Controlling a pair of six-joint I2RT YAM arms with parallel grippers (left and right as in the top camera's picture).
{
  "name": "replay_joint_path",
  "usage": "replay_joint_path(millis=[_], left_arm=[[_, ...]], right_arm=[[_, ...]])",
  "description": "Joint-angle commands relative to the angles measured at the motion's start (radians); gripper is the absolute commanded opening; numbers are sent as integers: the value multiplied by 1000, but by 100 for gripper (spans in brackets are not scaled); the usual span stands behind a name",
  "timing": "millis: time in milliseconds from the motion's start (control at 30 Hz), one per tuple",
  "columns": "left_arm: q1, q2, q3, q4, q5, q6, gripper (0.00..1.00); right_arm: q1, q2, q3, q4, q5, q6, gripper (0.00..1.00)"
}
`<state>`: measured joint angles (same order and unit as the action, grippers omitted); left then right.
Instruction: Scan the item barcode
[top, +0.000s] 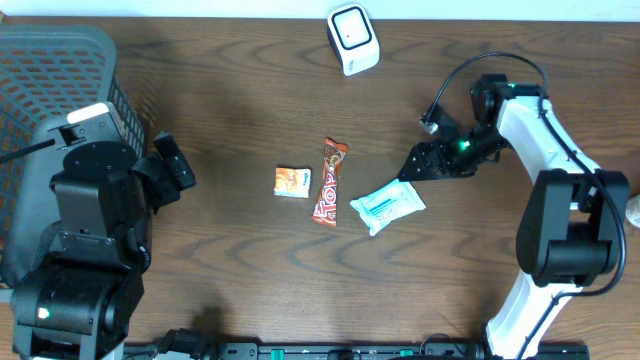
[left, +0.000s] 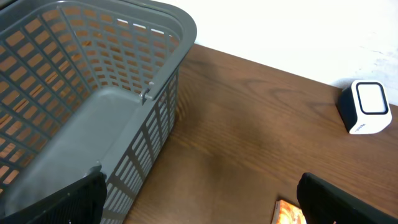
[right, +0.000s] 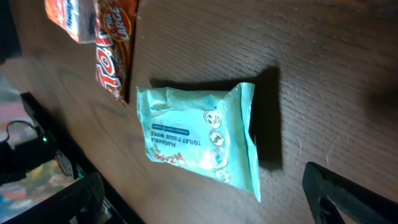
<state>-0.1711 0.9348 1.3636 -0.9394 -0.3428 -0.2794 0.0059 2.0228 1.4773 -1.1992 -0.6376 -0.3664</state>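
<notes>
Wipes pack (top: 388, 206) lies flat on the wooden table (top: 230, 100), just below the right gripper (top: 410, 170). Jaws are spread wide and nothing is held. Wrist view: the pack (right: 202, 140) sits between the two dark fingers without touching either. It is a soft pale-teal pouch with crimped ends and print facing up.

Left of it are a glossy red-orange candy bar (top: 329, 182) and a small orange box (top: 292, 181). A white rounded scanner (top: 353, 38) stands at the far edge, well apart.

Left gripper (top: 172, 165) is spread and empty beside the grey lattice basket (top: 60, 50).
</notes>
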Motion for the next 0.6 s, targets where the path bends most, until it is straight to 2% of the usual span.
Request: replay_joint_path(millis=[0, 233, 567], left_arm=[[5, -2, 6, -3, -10, 17, 98], [5, -2, 6, -3, -10, 17, 98], [5, -2, 6, -3, -10, 17, 98]], right_arm=[[-6, 48, -2, 3, -33, -69, 97], [-6, 138, -2, 13, -34, -121, 96], [-4, 208, -11, 33, -23, -122, 99]])
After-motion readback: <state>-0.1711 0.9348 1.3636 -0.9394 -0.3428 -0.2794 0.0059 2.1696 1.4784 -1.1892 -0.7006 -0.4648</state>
